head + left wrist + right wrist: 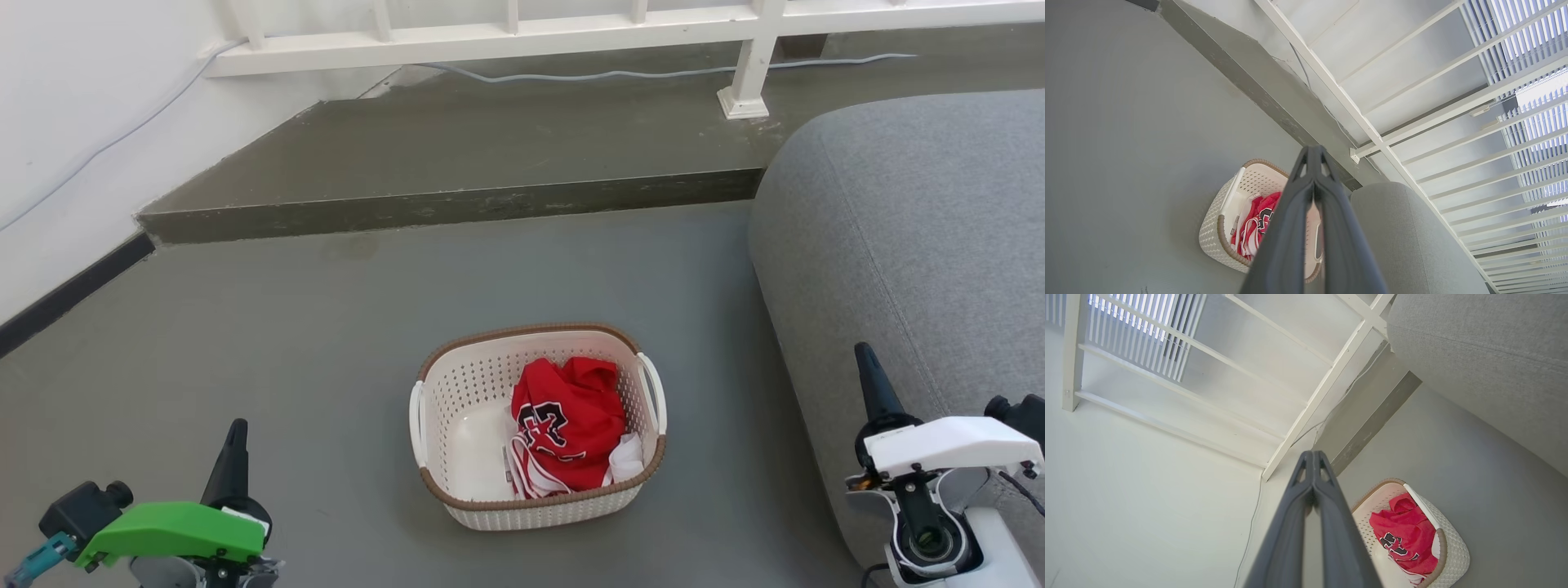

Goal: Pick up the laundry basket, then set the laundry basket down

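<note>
Two pincers sit low and nearest, one on each side. The left pincer and the right pincer each have their two dark fingers pressed together and hold nothing. Ahead and between them, to the right of the left pincer and to the left of the right one, the one laundry basket stands upright on the grey floor, well apart from both. Its two white handles, the left handle and the right handle, each face a pincer, likely so each arm can take one. One red shirt lies inside, with some white cloth beside it. The grey sofa runs along beside the right pincer. Farther ahead are one raised step and one white railing.
</note>
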Controlling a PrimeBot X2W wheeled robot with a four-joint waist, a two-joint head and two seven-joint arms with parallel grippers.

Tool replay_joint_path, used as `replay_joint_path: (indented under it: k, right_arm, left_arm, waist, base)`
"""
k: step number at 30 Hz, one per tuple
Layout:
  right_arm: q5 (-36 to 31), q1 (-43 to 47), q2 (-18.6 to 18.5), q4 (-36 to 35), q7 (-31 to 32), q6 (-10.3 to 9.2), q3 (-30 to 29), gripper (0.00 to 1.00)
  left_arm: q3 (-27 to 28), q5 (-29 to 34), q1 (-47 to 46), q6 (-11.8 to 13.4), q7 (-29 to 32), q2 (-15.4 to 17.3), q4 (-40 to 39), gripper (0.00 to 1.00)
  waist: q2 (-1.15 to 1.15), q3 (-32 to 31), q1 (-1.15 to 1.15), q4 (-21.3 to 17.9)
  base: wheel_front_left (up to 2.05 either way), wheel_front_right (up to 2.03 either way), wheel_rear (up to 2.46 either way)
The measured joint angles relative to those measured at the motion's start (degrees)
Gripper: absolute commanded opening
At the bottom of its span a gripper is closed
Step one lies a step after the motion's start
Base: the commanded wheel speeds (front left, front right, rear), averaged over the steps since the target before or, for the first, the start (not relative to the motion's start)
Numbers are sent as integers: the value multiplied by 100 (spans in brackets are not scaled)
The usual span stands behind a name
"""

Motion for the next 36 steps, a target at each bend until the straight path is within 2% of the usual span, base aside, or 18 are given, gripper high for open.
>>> replay_joint_path:
  k: [36]
  right_arm:
    - [2251,-10,81,-76,597,55,-513,0]
  left_arm:
    - [449,-2142,-142,-7,632,-46,-2,0]
  waist:
    - [0,-18,0,14]
  base:
    - [0,0,0]
